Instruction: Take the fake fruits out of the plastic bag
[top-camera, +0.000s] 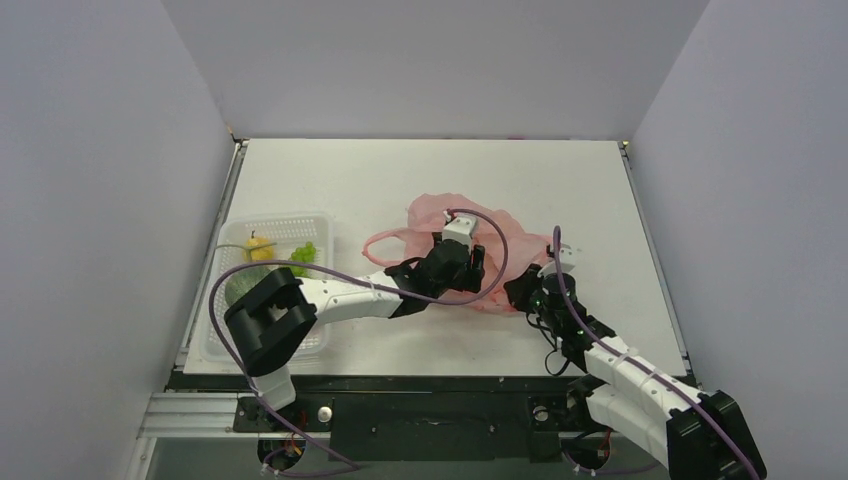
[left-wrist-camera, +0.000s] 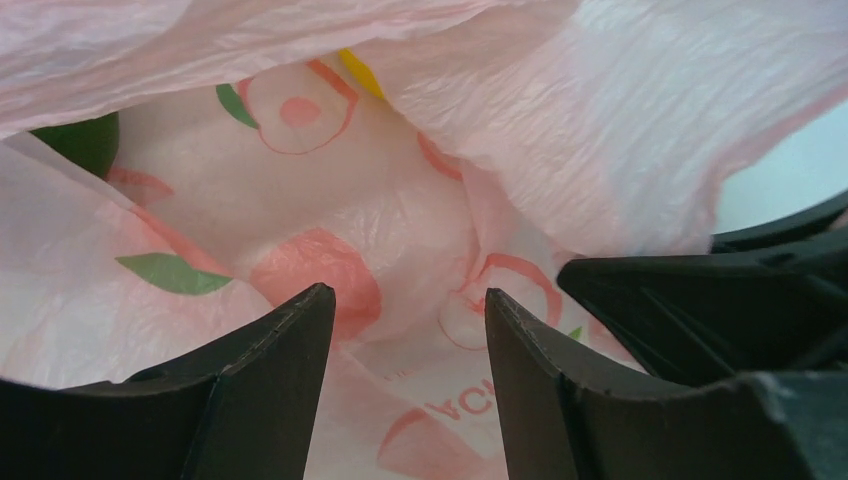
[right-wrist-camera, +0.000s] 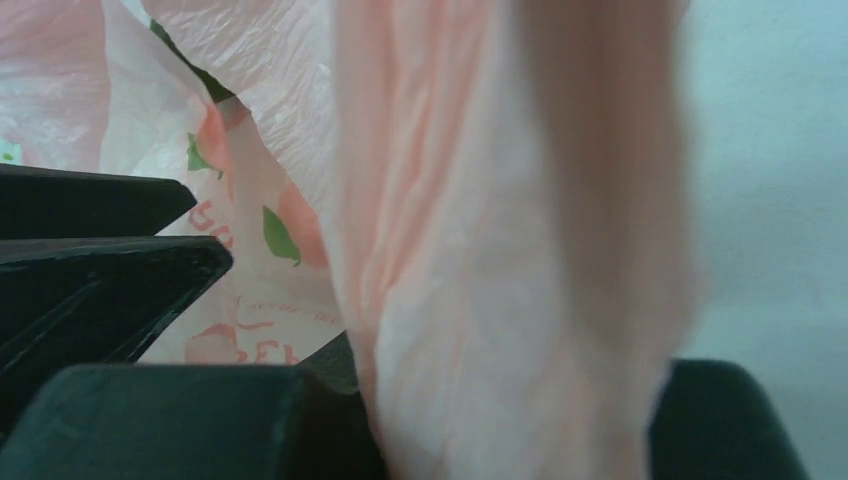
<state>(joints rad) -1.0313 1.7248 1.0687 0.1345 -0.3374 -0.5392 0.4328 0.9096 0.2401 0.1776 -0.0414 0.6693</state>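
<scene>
The pink plastic bag (top-camera: 478, 222) lies crumpled at the table's middle. My left gripper (top-camera: 472, 272) is open with its jaws inside the bag's mouth, nothing between them (left-wrist-camera: 410, 300). In the left wrist view a dark green rounded fruit (left-wrist-camera: 82, 140) and a sliver of a yellow fruit (left-wrist-camera: 360, 72) show under the film (left-wrist-camera: 600, 120). My right gripper (top-camera: 522, 290) is slightly open around the bag's right edge; bunched pink film (right-wrist-camera: 500, 250) fills its jaws (right-wrist-camera: 520, 400). A yellow lemon (top-camera: 259, 247), a light green grape bunch (top-camera: 303, 253) and a green fruit (top-camera: 240, 288) lie in the clear tray (top-camera: 322, 222).
The tray stands at the table's left edge, partly under my left arm (top-camera: 340, 295). One bag handle (top-camera: 382, 240) loops toward the tray. The two grippers are close together; the right one's black fingers (left-wrist-camera: 720, 290) show in the left wrist view. Grey walls enclose the table.
</scene>
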